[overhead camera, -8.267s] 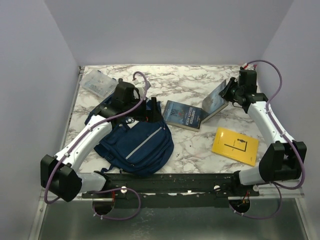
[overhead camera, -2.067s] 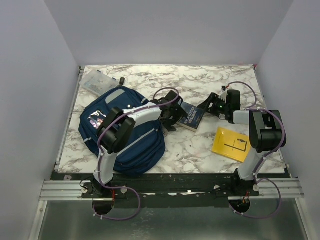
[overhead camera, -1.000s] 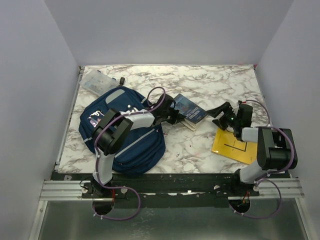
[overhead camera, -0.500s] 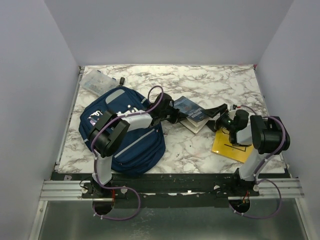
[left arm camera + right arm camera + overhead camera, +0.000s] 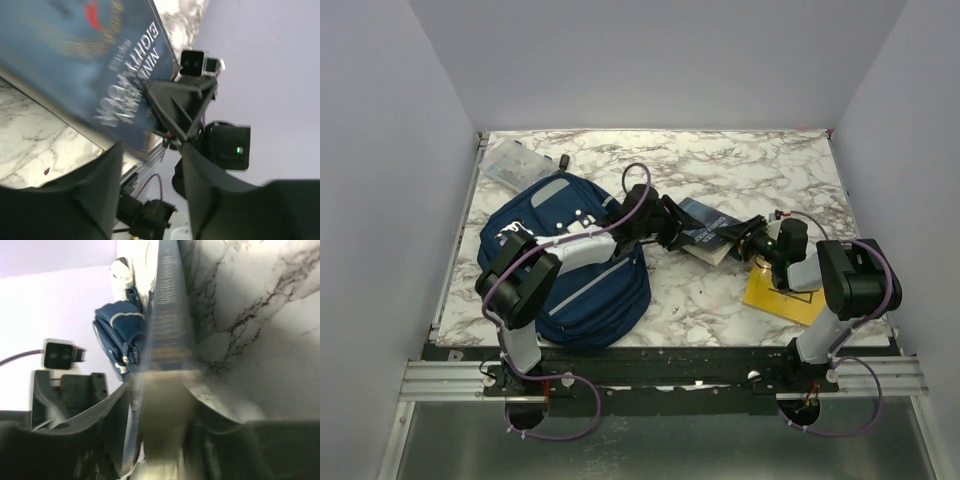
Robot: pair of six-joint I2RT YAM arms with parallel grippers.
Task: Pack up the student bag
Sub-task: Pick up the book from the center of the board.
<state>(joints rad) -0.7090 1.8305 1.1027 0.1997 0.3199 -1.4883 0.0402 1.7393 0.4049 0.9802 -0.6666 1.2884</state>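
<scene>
The student bag (image 5: 588, 300) lies at the left of the table, navy with grey stripes; a corner of it shows in the right wrist view (image 5: 117, 325). A blue book (image 5: 705, 222) titled Nineteen Eighty-Four (image 5: 90, 65) is raised beside it at mid-table. My right gripper (image 5: 738, 236) is shut on the book's right end, its page edge (image 5: 167, 305) filling the gap between the fingers (image 5: 162, 385). My left gripper (image 5: 672, 226) reaches over the bag to the book's left end. It stands open (image 5: 150, 152), with the book's edge just beyond its tips.
A yellow book (image 5: 782, 300) lies flat under my right arm at the near right. A clear plastic box (image 5: 515, 165) sits at the far left behind the bag. The marble table (image 5: 740, 165) ends at purple walls on three sides.
My left gripper has opened and let go of the blue book. My right gripper moved left from behind the yellow book and closed on the blue book's right end.
</scene>
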